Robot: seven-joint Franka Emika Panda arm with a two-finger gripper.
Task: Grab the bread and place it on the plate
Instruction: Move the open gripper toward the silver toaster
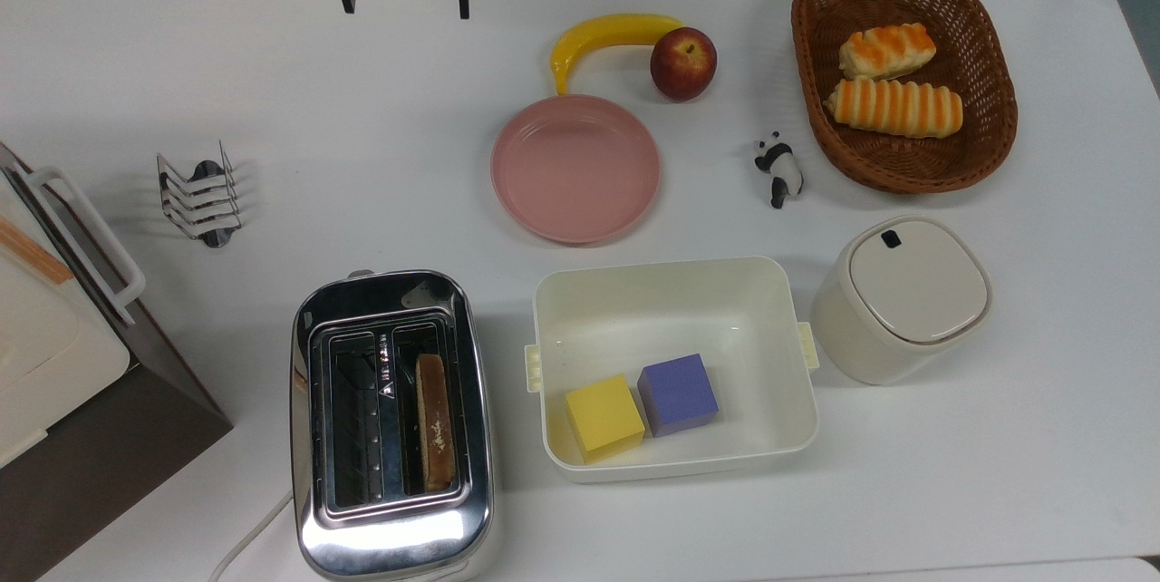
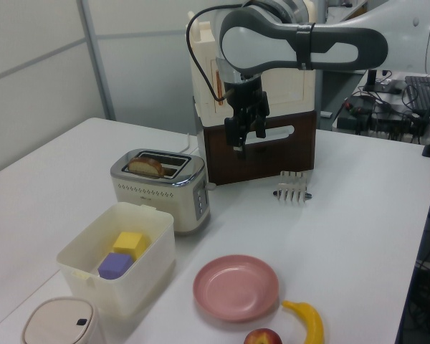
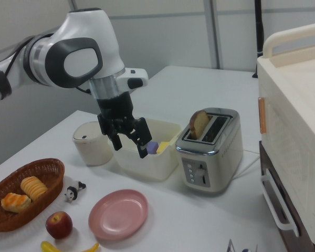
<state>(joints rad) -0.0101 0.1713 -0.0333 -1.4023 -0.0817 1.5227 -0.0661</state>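
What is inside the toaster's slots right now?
The toaster holds the bread upright in one slot, its top poking out; its lower part is hidden. The other slot looks empty.

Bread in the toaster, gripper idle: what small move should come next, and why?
Probably carry the gripper across to hover above the toaster. Its jaws stand open and empty, well away from the bread, which sits upright in one slot with its top edge poking out. The plate lies bare, awaiting it.
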